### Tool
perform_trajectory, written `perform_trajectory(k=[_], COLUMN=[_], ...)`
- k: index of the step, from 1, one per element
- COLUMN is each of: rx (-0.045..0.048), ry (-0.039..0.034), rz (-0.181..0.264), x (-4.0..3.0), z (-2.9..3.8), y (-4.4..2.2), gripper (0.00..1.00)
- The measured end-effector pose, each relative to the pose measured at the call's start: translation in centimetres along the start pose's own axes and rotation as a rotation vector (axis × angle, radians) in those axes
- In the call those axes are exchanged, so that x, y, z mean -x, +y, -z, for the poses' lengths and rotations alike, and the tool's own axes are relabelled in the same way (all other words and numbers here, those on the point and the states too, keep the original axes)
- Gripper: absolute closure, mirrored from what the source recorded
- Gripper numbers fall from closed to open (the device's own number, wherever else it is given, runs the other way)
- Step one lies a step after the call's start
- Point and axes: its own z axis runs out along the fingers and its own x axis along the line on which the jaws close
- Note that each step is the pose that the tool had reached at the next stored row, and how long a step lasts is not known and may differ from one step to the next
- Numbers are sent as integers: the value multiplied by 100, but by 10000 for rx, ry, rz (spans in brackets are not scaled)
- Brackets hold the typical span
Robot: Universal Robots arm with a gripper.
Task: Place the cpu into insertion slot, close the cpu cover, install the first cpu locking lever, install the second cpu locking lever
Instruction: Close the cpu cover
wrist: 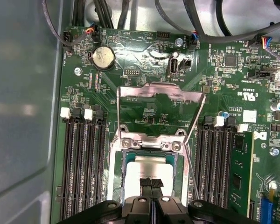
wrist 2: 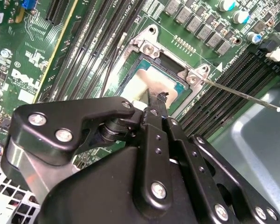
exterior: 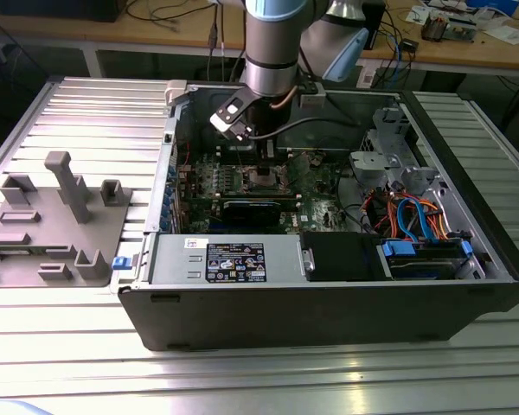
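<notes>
The cpu [wrist: 151, 169] is lying flat in the slot [wrist: 115, 161], right under the tips of the hand [wrist: 151, 183]. The hand is clenching on nothing, with its two black fingertips pressing together. Whether they are touching the chip's top cannot be told. Beyond the hand, the cover [wrist: 161, 91] is standing open, hinged at the slot's far edge. A thin lever [wrist: 192, 154] is running alongside the slot, just beside the hand. Memory slots [wrist: 84, 168] are flanking the slot on both sides.

In the second wrist view, the hand [wrist 2: 157, 100] is blocking much of the cpu [wrist 2: 137, 86]. A lever [wrist 2: 238, 93] is sticking out free from the slot's [wrist 2: 148, 46] corner, away from the hand.

In the exterior view, the open case [exterior: 329, 303] is lying on the ribbed surface [exterior: 242, 380], holding the board [exterior: 316, 186]. The arm [exterior: 272, 43] is reaching down into it. A grey fixture [exterior: 60, 216] is sitting well apart from the hand, toward the exterior view's left.
</notes>
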Motion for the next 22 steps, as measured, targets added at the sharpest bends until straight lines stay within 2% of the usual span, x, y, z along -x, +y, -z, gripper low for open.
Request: perform_trajectory(k=[4,7,10,20,22], rx=[1,1,0,1,1], ry=[0,0,0,1,1], rz=[0,0,0,0,0], x=[2,4,6,11,12], z=[69,136,230,417,473], y=[1,3,5,8,9], gripper=[89,89,89,89,89])
